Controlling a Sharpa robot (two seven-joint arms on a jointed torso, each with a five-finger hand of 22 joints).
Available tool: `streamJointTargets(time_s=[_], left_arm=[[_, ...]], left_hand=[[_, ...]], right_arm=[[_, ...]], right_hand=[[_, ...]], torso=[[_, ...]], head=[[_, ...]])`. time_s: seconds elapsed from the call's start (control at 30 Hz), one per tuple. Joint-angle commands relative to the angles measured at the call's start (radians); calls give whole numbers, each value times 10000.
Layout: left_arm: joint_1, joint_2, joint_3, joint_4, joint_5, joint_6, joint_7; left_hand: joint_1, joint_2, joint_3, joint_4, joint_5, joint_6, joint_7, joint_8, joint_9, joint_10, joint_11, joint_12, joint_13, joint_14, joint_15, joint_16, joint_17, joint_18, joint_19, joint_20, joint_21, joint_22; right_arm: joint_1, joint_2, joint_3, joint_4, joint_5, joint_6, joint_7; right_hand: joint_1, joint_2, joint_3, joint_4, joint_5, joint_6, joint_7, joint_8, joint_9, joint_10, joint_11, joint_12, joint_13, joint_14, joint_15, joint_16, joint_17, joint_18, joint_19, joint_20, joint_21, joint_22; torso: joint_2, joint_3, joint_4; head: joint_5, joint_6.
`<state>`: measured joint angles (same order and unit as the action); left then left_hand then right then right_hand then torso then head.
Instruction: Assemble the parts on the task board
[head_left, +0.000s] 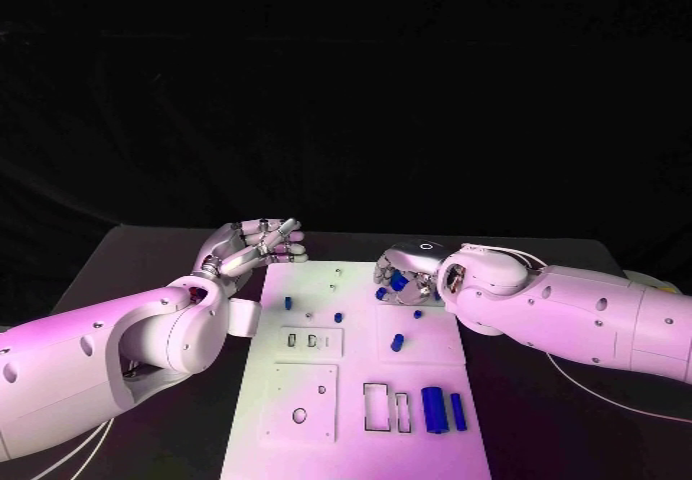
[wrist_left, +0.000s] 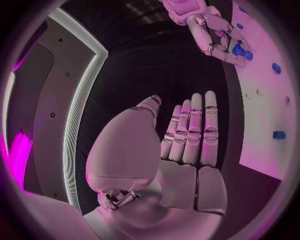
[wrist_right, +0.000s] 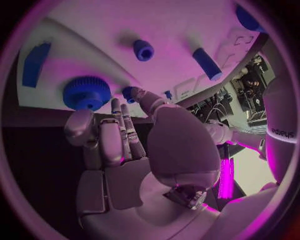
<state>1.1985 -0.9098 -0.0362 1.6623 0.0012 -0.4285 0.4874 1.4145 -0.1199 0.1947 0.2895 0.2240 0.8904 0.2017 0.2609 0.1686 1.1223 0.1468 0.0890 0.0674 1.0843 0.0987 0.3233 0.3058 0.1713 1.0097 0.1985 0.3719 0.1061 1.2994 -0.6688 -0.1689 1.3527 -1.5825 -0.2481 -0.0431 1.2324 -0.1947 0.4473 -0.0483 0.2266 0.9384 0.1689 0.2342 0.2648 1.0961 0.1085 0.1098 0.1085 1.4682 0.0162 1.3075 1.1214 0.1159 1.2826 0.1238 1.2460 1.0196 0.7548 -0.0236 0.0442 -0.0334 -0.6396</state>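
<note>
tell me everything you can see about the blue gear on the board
The blue gear is a round, toothed wheel, plastic by its look, with a flat top face. It lies flat on the white task board near the board's far right edge, right by the fingertips of the right hand. Whether the fingers touch it cannot be told.

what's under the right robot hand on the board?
Under the right robot hand, the white task board carries a blue toothed gear-like part and a small blue peg at its fingertips. Whatever lies beneath the palm is covered.
</note>
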Motion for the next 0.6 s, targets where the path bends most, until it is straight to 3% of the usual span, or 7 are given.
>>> streamJointTargets(time_s=[0.03,0.47,0.6], left_arm=[[24,1,14,37,2,203,26],[71,-41,20,0,3,273,-192],[83,-31,20,-39,3,278,-284]], left_hand=[[-83,-40,-41,-5,-29,-32,25,-46,-14,-34,11,-56,-11,-92,-10,-42,9,111,45,-3,42,-15],[-83,-42,-41,-8,-26,-63,55,-70,-21,-77,35,-107,-13,-122,7,-73,32,108,36,6,33,-24],[-67,-37,-33,-14,-22,-79,71,-81,-25,-98,47,-129,-14,-133,14,-85,43,107,31,10,28,-29]], right_arm=[[-18,36,-2,-2,-319,198,-152],[-55,68,-3,35,-293,-175,-41],[-57,61,-3,52,-281,-393,-67]], right_hand=[[145,66,169,-28,-55,95,-31,35,36,-13,-44,98,13,316,51,137,106,-136,91,-3,159,218],[184,354,898,63,-483,291,-115,131,212,346,-132,362,-21,313,-8,446,309,-245,349,-46,683,1014],[417,677,1438,-25,-1127,567,-206,351,406,618,-231,509,-20,307,-94,540,335,-289,461,-100,888,1341]], torso=[[66,-50,79],[172,-138,174],[183,-162,216]], head=[[-54,20],[-161,17],[-176,-3]])
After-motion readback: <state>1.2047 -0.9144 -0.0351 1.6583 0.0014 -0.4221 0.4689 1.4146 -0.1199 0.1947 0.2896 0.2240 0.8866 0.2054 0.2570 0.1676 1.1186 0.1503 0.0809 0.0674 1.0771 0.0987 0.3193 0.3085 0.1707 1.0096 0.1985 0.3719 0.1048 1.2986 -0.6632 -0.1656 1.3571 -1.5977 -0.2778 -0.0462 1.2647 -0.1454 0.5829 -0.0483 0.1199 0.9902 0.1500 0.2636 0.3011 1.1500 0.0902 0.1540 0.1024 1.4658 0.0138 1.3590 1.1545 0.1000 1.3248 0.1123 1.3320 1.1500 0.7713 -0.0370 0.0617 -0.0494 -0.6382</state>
